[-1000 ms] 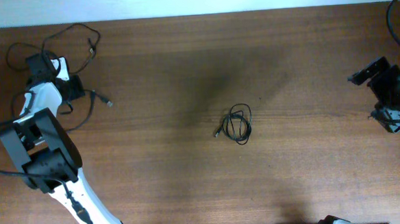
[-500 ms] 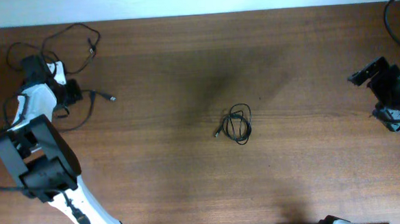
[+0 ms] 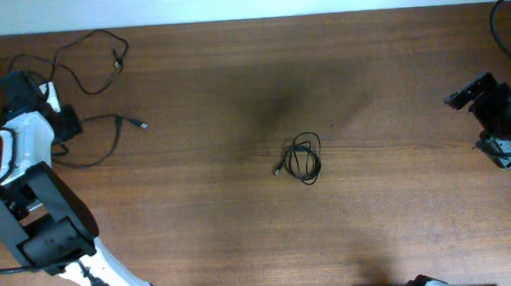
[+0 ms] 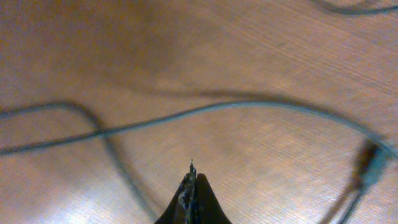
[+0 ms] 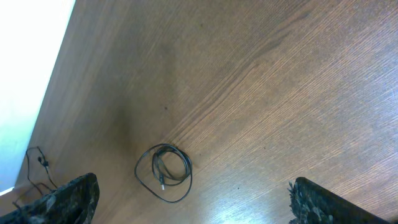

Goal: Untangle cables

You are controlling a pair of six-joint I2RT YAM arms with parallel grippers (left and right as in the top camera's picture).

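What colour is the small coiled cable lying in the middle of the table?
Black. The coiled cable shows best in the right wrist view.

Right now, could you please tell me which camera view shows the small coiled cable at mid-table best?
The right wrist view: the coiled cable appears largest, with distinct loops. Overhead shows it whole but tiny. The left wrist view misses it, showing only other blurred strands.
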